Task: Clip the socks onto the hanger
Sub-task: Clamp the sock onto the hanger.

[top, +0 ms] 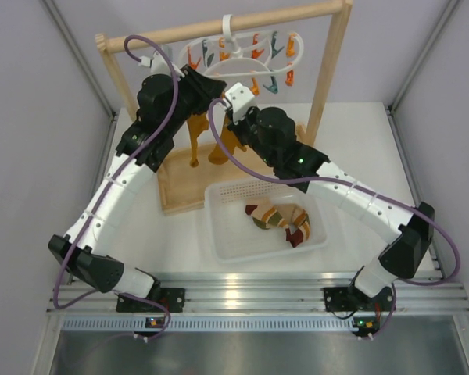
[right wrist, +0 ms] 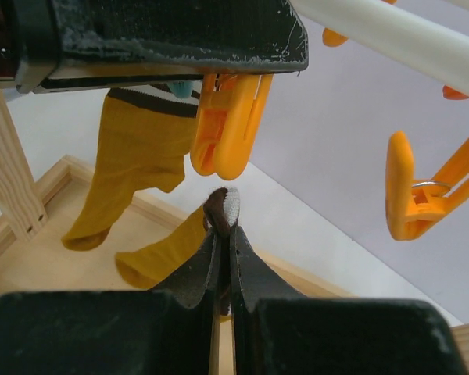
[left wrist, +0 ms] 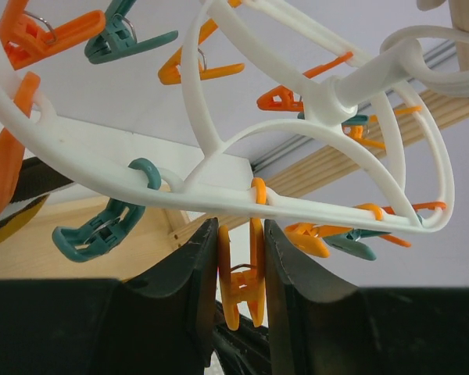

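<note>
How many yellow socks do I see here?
2 yellow socks. One hangs by its striped cuff under the hanger; the other dangles from the right gripper, pinched by its cuff. The striped pile in the basket might hide more.

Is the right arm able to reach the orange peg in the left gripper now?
Probably yes: the right gripper, holding a sock, sits just below the orange peg, nothing between.

— What sort of place is this?
— A robotics lab cell, not a home. The white tabletop (top: 359,133) is boxed in by plain pale panels (top: 23,117) left and right, with metal corner posts (top: 82,62) at the far side.
— What else shows it?
— The left arm (top: 113,187) and right arm (top: 352,195) are bolted to an aluminium rail (top: 250,293) at the near edge, trailing purple cables (top: 458,258). The wooden rail frame (top: 328,70) looks like a staged laundry prop.
</note>
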Action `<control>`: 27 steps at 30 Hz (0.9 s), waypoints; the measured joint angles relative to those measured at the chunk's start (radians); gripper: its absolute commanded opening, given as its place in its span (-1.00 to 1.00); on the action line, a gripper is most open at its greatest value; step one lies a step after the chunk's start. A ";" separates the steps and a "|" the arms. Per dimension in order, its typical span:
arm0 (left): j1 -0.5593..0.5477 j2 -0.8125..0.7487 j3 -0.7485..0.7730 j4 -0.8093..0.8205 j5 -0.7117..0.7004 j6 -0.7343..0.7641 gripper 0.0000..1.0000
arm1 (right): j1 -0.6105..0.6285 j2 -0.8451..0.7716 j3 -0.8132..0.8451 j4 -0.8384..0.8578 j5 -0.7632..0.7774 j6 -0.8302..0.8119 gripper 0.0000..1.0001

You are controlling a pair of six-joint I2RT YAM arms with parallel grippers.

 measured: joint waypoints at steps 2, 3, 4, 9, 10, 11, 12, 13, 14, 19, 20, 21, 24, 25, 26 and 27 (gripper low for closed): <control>-0.005 0.005 0.007 -0.006 -0.026 0.003 -1.00 | 0.004 0.004 0.003 -0.001 0.015 0.000 -1.00; -0.007 0.006 0.010 -0.009 -0.036 0.005 -1.00 | 0.005 0.005 0.004 0.000 0.021 0.000 -1.00; -0.009 0.009 0.011 -0.010 -0.045 0.007 -1.00 | 0.005 0.005 0.006 0.002 0.025 0.000 -1.00; -0.026 0.015 0.020 -0.018 -0.083 0.018 -1.00 | 0.007 0.005 0.011 0.017 0.037 0.004 -1.00; -0.029 0.015 0.020 -0.019 -0.091 0.022 -1.00 | 0.007 0.005 0.011 0.016 0.039 0.007 -1.00; -0.031 0.015 0.020 -0.019 -0.096 0.026 -1.00 | 0.007 0.005 0.011 0.016 0.039 0.008 -1.00; -0.032 0.016 0.020 -0.019 -0.100 0.028 -1.00 | 0.008 0.005 0.011 0.016 0.040 0.009 -1.00; -0.033 0.016 0.021 -0.019 -0.104 0.031 -1.00 | 0.009 0.005 0.012 0.016 0.041 0.011 -1.00; -0.033 0.017 0.023 -0.019 -0.106 0.034 -1.00 | 0.011 0.005 0.013 0.016 0.042 0.013 -1.00; -0.035 0.019 0.024 -0.020 -0.122 0.040 -1.00 | 0.015 0.005 0.026 0.020 0.048 0.018 -1.00; -0.036 0.019 0.024 -0.020 -0.123 0.041 -1.00 | 0.015 0.005 0.027 0.025 0.050 0.018 -1.00; -0.037 0.019 0.024 -0.021 -0.124 0.042 -1.00 | 0.016 0.005 0.032 0.026 0.053 0.018 -1.00; -0.037 0.021 0.025 -0.021 -0.127 0.044 -1.00 | 0.016 0.006 0.039 0.030 0.055 0.018 -1.00; -0.037 0.022 0.026 -0.021 -0.127 0.045 -1.00 | 0.017 0.007 0.042 0.029 0.055 0.018 -1.00; -0.037 0.024 0.028 -0.021 -0.127 0.045 -1.00 | 0.018 0.007 0.045 0.030 0.055 0.018 -1.00; -0.037 0.026 0.030 -0.021 -0.127 0.044 -1.00 | 0.019 0.007 0.049 0.029 0.055 0.018 -1.00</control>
